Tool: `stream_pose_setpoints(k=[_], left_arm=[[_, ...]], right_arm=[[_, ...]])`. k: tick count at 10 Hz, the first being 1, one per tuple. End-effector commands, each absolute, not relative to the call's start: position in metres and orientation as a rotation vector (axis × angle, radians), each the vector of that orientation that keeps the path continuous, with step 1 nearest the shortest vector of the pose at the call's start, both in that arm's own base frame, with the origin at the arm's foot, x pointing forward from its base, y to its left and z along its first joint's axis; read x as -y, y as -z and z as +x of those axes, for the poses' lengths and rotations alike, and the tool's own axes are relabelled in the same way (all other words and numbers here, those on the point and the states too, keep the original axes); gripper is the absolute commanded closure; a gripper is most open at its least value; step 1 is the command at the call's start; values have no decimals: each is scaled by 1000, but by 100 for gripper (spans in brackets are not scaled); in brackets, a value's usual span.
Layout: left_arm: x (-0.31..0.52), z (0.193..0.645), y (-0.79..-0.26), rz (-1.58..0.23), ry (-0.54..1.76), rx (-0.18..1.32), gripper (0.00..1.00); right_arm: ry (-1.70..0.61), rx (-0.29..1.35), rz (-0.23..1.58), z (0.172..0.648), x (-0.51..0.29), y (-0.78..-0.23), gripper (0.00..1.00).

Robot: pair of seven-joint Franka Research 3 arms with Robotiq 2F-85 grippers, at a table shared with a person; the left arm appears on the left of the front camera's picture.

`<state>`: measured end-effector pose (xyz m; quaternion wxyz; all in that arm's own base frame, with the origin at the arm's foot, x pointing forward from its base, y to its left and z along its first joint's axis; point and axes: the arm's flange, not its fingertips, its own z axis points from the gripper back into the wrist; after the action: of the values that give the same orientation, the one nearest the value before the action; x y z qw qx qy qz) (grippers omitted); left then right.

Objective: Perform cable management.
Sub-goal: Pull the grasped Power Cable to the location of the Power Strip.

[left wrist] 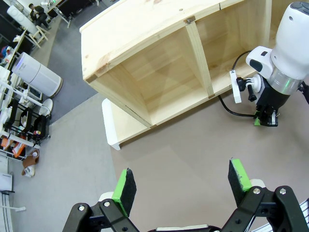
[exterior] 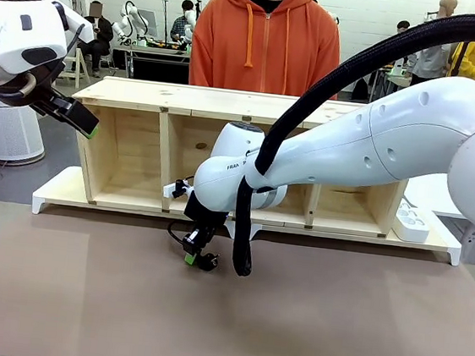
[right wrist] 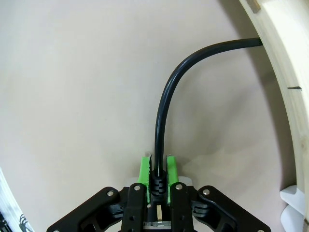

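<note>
The cable (right wrist: 161,111) is plain glossy black. The right pincer (right wrist: 157,159) and left pincer (left wrist: 181,171) are black with bright green pads (left wrist: 124,189). Both arms (exterior: 413,128) are white, and the ribbed hose (exterior: 314,93) is black. The shelf (exterior: 253,107) is pale wood with faint grain, on a white base (exterior: 48,201). The surface (exterior: 205,328) is dull brown. The person's hoodie (exterior: 264,49) is orange, and the power strip (exterior: 411,222) is white.

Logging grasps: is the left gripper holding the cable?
No, the left gripper is open and empty; the right gripper is shut on the cable.
</note>
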<state>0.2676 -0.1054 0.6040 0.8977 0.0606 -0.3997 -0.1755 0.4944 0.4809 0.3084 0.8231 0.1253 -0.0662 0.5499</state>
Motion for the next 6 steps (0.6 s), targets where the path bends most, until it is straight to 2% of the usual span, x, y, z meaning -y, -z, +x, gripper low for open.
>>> stream_pose_setpoints(k=[1,6], left_arm=[[106,270,-605,129,371,840,0],[106,270,-605,129,371,840,0]], right_arm=[[-1179,154,237,480,-478,-315,83],[-1153,212,136,422,-462,-341,83]])
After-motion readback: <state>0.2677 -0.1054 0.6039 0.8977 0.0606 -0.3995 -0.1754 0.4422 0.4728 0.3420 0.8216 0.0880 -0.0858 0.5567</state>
